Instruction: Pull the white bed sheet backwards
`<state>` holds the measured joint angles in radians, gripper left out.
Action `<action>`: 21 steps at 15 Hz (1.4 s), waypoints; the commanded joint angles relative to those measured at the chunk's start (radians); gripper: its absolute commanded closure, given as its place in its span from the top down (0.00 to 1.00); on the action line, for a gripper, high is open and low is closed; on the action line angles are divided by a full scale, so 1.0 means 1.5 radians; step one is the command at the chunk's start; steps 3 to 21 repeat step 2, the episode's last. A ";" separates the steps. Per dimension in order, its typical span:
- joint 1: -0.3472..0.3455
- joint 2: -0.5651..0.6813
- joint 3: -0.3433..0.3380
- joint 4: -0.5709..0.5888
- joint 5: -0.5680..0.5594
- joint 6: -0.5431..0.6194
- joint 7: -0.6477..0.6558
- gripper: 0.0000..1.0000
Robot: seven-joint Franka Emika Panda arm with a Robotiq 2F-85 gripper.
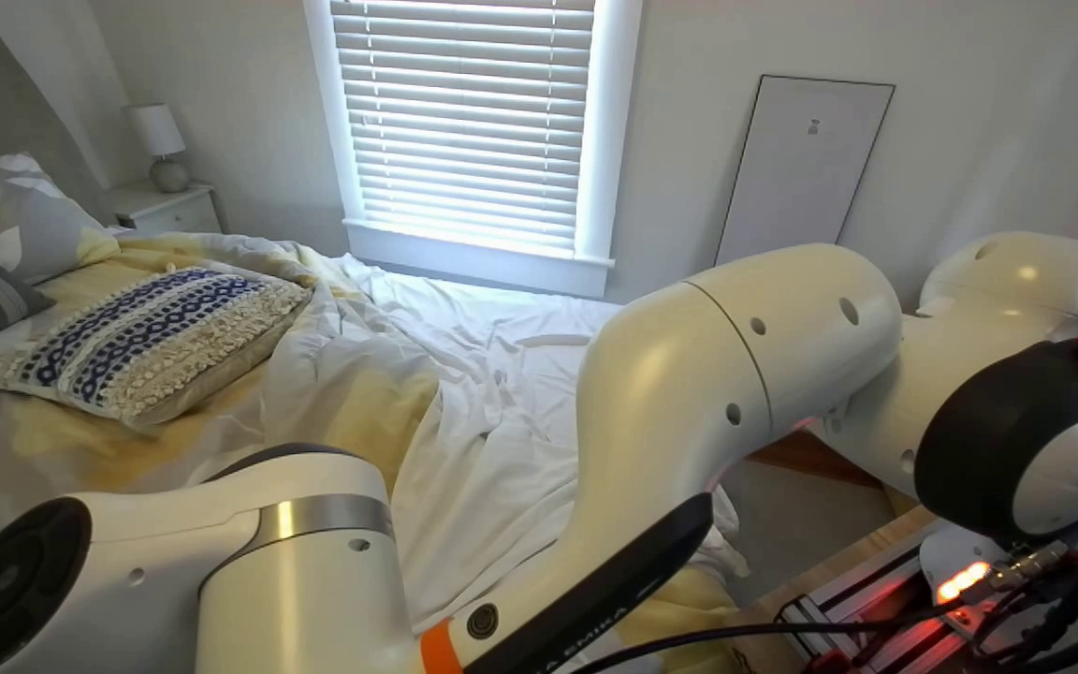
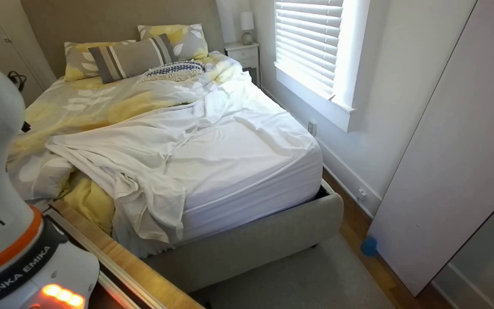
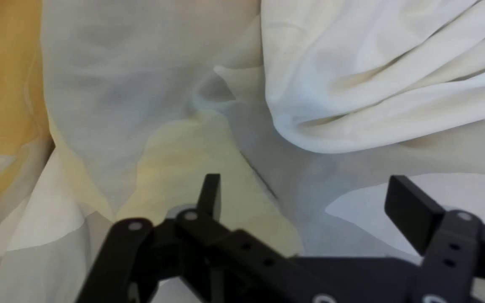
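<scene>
The white bed sheet [image 2: 144, 141] lies wrinkled over the bed, its near part folded back over the patterned blanket and its corner hanging at the bed's foot. In an exterior view the sheet [image 1: 492, 459] shows partly behind the arm. Bunched folds of the sheet [image 3: 352, 97] fill the upper right of the wrist view. My gripper [image 3: 305, 189] is wide open with nothing between its fingers. It hangs over the grey and yellow blanket [image 3: 175, 160], apart from the sheet's rounded edge. One exterior view shows a fingertip.
A navy-patterned pillow [image 1: 155, 337] lies on the blanket, with a striped cushion [image 2: 133, 58] near the headboard. The padded bed frame [image 2: 264, 253] borders the mattress foot. A wooden table edge [image 2: 131, 266] stands beside the bed. A white board [image 2: 444, 150] leans on the wall.
</scene>
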<state>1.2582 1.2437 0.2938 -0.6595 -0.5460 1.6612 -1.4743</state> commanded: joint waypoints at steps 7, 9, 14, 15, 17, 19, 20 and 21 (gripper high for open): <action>-0.001 0.000 0.000 0.000 0.000 0.000 0.000 1.00; -0.001 0.000 0.000 0.000 0.000 0.000 0.000 1.00; -0.001 0.000 0.000 0.000 0.000 0.000 0.000 1.00; -0.001 0.000 0.000 0.000 0.000 0.000 0.000 1.00; -0.001 0.000 0.000 0.000 0.000 0.000 0.000 1.00; -0.001 0.000 0.000 0.000 0.000 0.000 0.000 1.00; -0.001 0.000 0.000 0.000 0.000 0.000 0.000 1.00; -0.001 0.000 0.000 0.000 0.000 0.000 0.000 1.00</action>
